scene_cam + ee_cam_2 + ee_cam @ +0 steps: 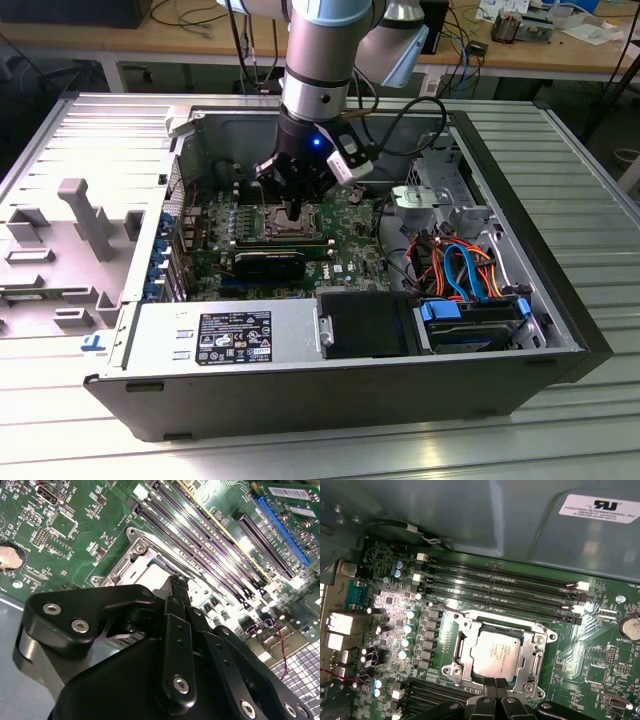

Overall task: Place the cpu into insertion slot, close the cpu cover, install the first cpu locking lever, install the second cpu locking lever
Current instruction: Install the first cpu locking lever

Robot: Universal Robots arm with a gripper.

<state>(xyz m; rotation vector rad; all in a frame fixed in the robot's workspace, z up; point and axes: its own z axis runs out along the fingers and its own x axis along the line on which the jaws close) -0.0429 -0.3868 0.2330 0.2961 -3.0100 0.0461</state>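
Note:
The cpu (495, 652), a silver-grey square chip, lies in the insertion slot (451, 670) on the green board. The cpu cover (536, 649), a thin silver frame, lies flat around it. A thin wire locking lever (445, 609) runs along a side of the socket that faces memory slots. My gripper (495, 683) is shut, its black fingertips pressed together at the socket's edge beside a bank of memory slots, with nothing seen between them. In the second wrist view the gripper (178, 581) hides part of the cpu (150, 576). In the exterior view my gripper (292, 213) hangs over the slot (288, 228) inside the open computer case.
Long black memory slots (500, 587) run beside the socket. Capacitors (409, 630) stand in a row on another side. The case wall (470, 515) rises behind the board. A black fan shroud (365, 325), a power supply (220, 335) and coloured cables (460, 265) fill the case.

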